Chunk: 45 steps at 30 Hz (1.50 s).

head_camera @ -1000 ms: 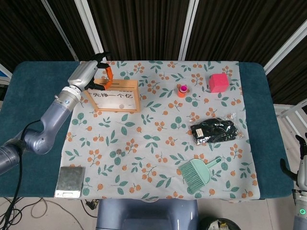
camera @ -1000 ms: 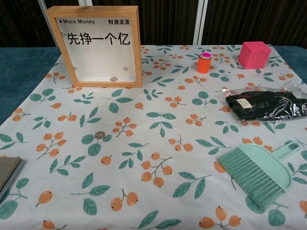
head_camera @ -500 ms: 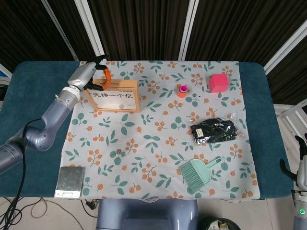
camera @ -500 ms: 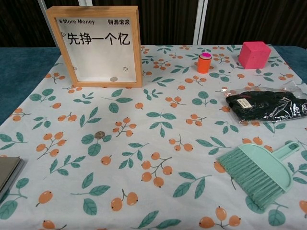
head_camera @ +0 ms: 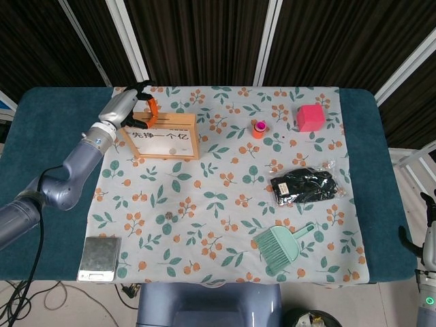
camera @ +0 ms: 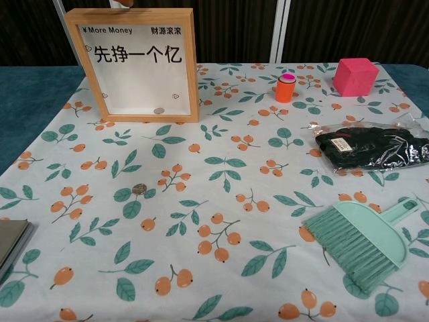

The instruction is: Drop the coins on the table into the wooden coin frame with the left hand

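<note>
Overhead, the left hand (head_camera: 133, 109) hovers at the wooden coin frame's (head_camera: 165, 135) top edge, grip unclear.

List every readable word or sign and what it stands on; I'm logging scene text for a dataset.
"¥More Money": top left of the wooden coin frame
"财源滚滚": top right of that frame's panel
"先挣一个亿": large characters across the panel
Label on the bagged black item: too small to read

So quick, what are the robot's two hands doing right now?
Left hand: over the wooden coin frame; whether it holds anything cannot be told.
Right hand: only partly visible; cannot be told.
</note>
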Available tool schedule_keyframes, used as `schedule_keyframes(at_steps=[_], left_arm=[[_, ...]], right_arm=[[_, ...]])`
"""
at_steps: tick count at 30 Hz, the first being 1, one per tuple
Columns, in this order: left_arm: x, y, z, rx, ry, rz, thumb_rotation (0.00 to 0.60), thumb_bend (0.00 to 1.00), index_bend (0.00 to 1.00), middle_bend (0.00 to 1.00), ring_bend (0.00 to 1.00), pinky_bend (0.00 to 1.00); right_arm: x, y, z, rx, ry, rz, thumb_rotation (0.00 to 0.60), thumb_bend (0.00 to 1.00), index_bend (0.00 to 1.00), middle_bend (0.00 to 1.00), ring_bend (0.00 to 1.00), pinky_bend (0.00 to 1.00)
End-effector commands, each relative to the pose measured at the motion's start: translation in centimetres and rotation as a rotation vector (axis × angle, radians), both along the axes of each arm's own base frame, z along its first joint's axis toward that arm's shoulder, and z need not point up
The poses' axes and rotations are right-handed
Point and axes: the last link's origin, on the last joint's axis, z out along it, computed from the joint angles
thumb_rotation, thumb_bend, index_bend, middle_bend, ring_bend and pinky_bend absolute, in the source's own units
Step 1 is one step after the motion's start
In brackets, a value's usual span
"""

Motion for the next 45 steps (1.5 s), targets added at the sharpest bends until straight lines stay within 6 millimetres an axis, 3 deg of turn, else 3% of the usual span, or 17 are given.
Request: schedule_keyframes(at_steps=[1,27,45], left_arm=[[-0.03,-0.01,-0.2,-0.004,0.001,-0.002,0.6,0.62,0.7,0.07,0.0,0.0],[0.51,-0.22,-0.73,-0.012,0.024,-0.035,0.6,0.62,0.7,0.07,0.0,0.0],[-0.15,0.05,-0.85,-0.009,0.058,-0.022,0.6,0.62,0.69,0.07,0.0,0.0]], right_arm=[[0.0,-0.01,-0.01,0.0,0.002,0.0,0.6,0.39,0.17,0.07,0.03,0.0],[-0.03,-0.04,-0.12,0.001,-0.002,-0.013,0.6,0.39,0.17,0.07,0.03,0.0],[0.03,0.22,-0.07,0.0,-0.004,-0.021,0.6,0.39,0.17,0.07,0.03,0.0]])
